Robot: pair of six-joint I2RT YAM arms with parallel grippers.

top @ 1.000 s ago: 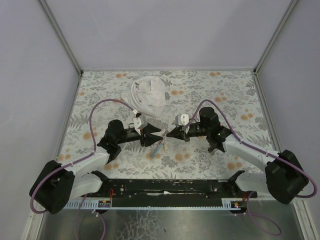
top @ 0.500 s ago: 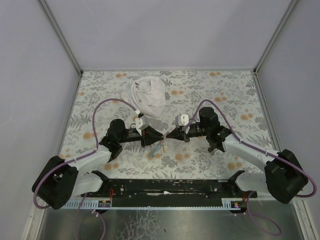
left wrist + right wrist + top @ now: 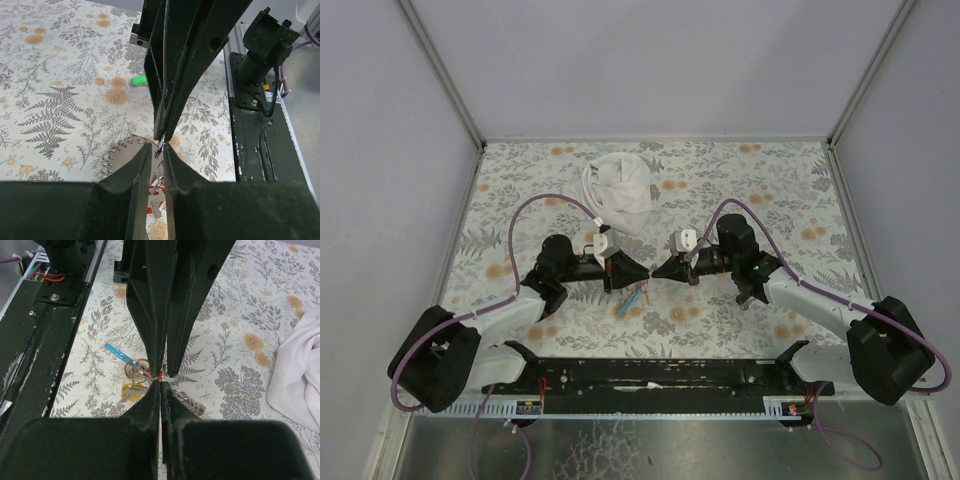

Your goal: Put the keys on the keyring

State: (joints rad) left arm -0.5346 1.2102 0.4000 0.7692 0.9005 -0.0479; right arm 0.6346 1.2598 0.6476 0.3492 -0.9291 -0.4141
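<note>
Both grippers meet tip to tip above the table's middle. My right gripper (image 3: 160, 385) is shut, pinching the top of the thin metal keyring (image 3: 159, 167). My left gripper (image 3: 157, 152) has its jaws closed in on the same ring from the opposite side, leaving only a narrow slit. A red key (image 3: 155, 202) hangs from the ring between the left fingers. More rings, a yellow key (image 3: 131, 389) and the light-blue piece (image 3: 117, 352) dangle below, and the grey strap (image 3: 192, 404) trails beside them. A green key (image 3: 137, 80) lies alone on the cloth. From above the bundle (image 3: 637, 296) hangs under the tips.
A crumpled white cloth (image 3: 617, 190) lies at the back centre of the flowered table cover (image 3: 770, 190). The black rail with the arm bases (image 3: 660, 375) runs along the near edge. Grey walls close in the left, right and far sides.
My left gripper has stayed almost in place, its tips at the right gripper, and its jaws have narrowed onto the keyring. The right gripper has stayed shut and almost still.
</note>
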